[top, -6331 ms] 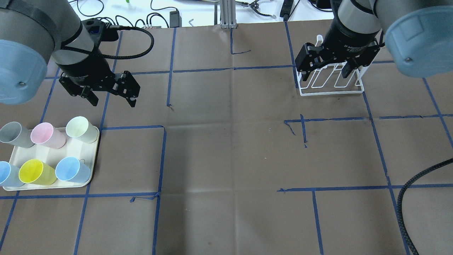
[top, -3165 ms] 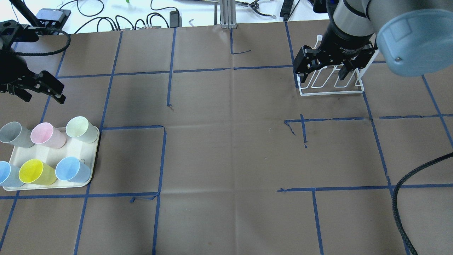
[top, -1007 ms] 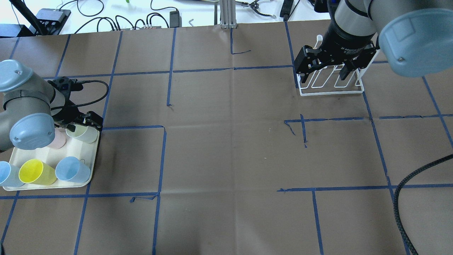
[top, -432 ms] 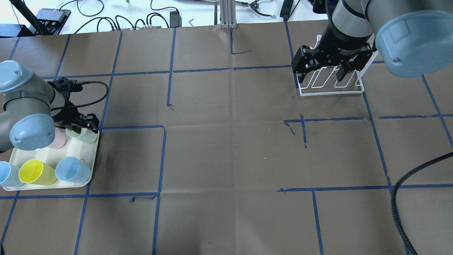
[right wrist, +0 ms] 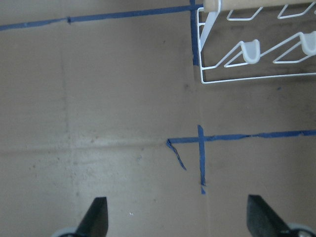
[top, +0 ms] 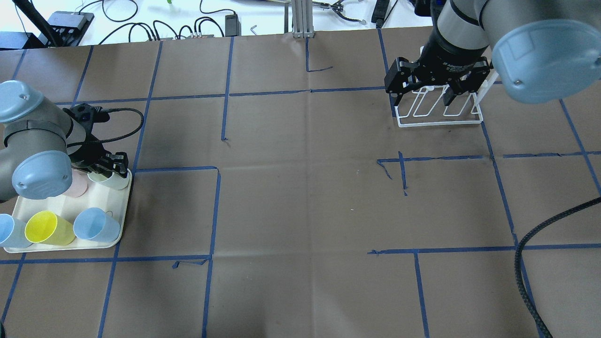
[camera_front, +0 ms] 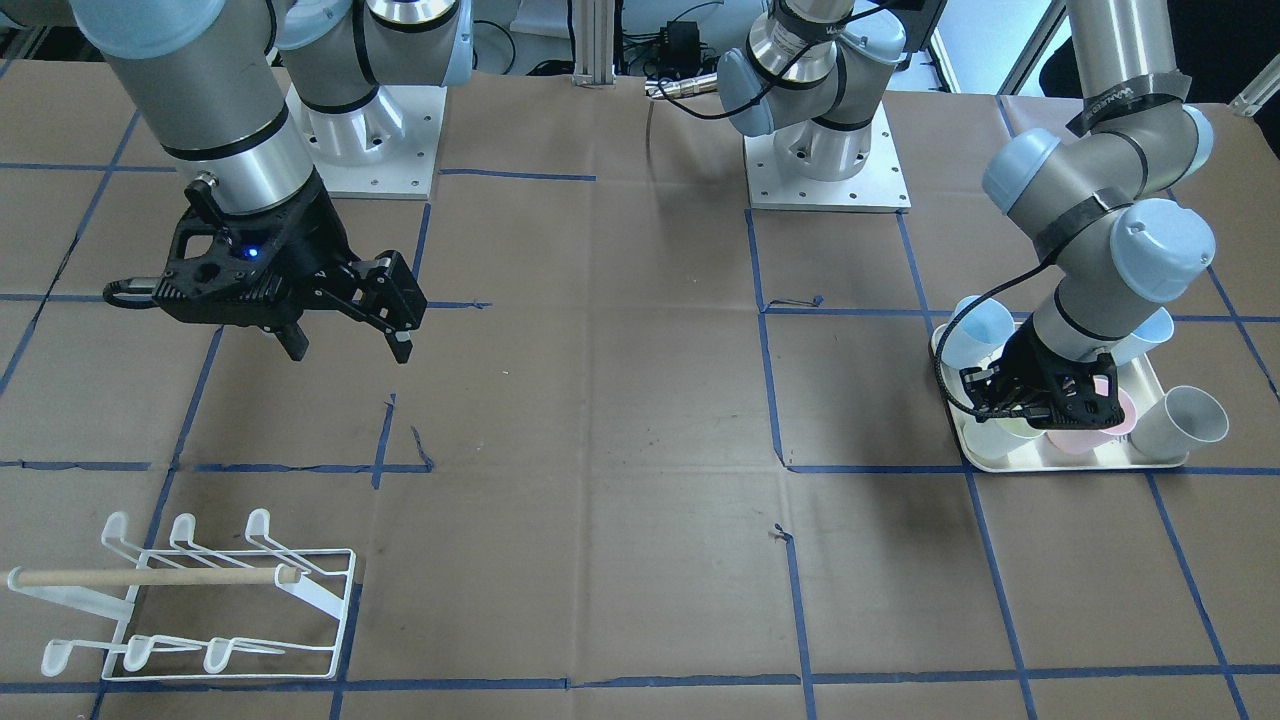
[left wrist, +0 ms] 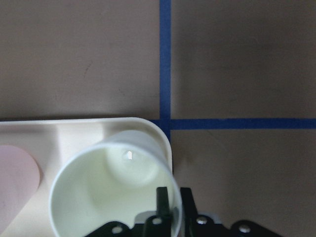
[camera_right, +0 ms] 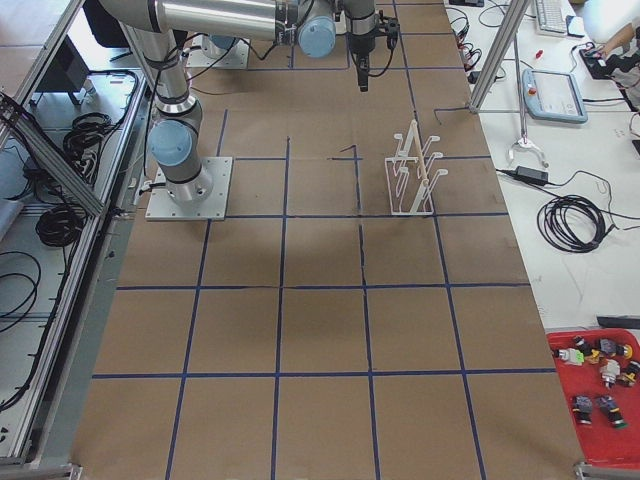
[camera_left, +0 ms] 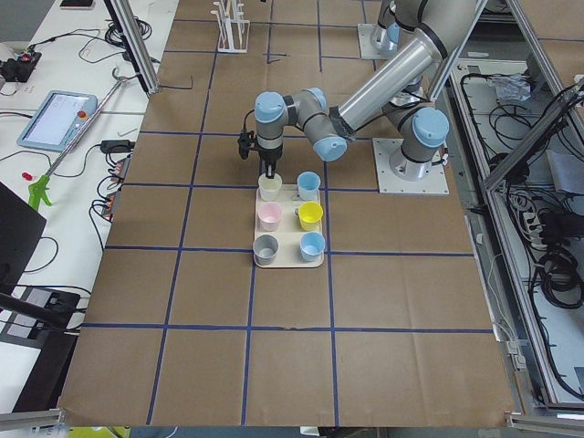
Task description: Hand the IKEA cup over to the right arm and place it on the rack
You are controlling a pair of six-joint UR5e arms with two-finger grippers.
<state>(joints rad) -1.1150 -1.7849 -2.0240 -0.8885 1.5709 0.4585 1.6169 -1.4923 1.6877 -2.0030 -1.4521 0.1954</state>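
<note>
The pale green IKEA cup (top: pixel 104 178) stands upright at the far right corner of the cream tray (top: pixel 118 219). My left gripper (top: pixel 111 165) is down at it, one finger inside and one outside, shut on its rim. The left wrist view shows the cup (left wrist: pixel 98 197) with the fingers (left wrist: pixel 162 200) pinching its wall. The front view shows the same gripper (camera_front: pixel 1045 395). My right gripper (top: pixel 425 90) is open and empty, hanging above the table beside the white wire rack (top: pixel 441 121). The rack (camera_front: pixel 200 600) holds no cups and also shows in the right wrist view (right wrist: pixel 256 49).
The tray also holds a pink cup (top: pixel 76 188), a yellow cup (top: pixel 44 227) and two blue cups (top: pixel 96 225). A grey cup (camera_front: pixel 1180 420) stands at its corner. A black cable (top: pixel 530 263) hangs at the near right. Blue tape lines cross the brown table.
My left arm swung to the tray and came down at the pale green cup, and its fingers closed on the rim. My right gripper drifted slightly towards the far side, still open.
</note>
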